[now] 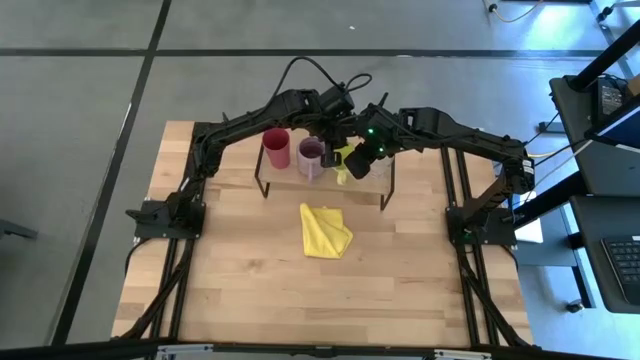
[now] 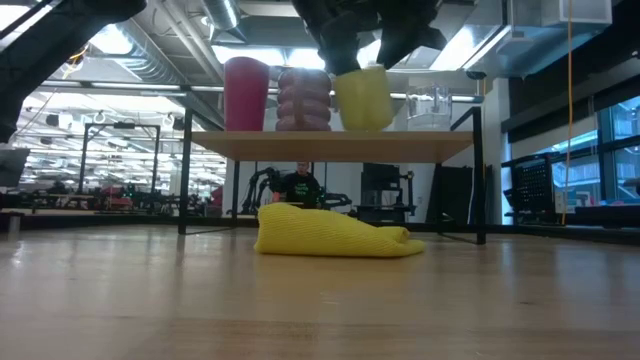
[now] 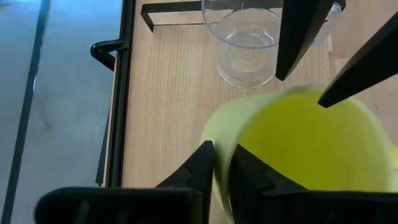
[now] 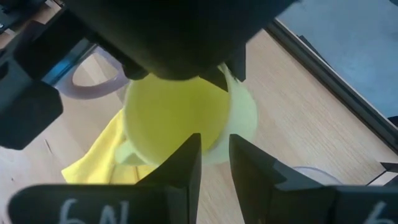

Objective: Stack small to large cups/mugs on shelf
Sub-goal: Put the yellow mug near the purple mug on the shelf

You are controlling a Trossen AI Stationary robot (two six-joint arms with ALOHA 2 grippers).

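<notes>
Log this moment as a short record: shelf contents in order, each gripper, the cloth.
shelf: red tumbler, purple mug, yellow mug, clear glass, in a row
yellow mug: wall between fingers of both grippers
left gripper: over the shelf, fingers astride the mug's rim
right gripper: opposite, fingers astride the rim
yellow cloth: on the table, before the shelf

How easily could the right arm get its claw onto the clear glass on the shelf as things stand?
Probably not right away: the right claw is astride the yellow-green mug's rim. The clear glass stands uncovered just beside it on the shelf.
</notes>
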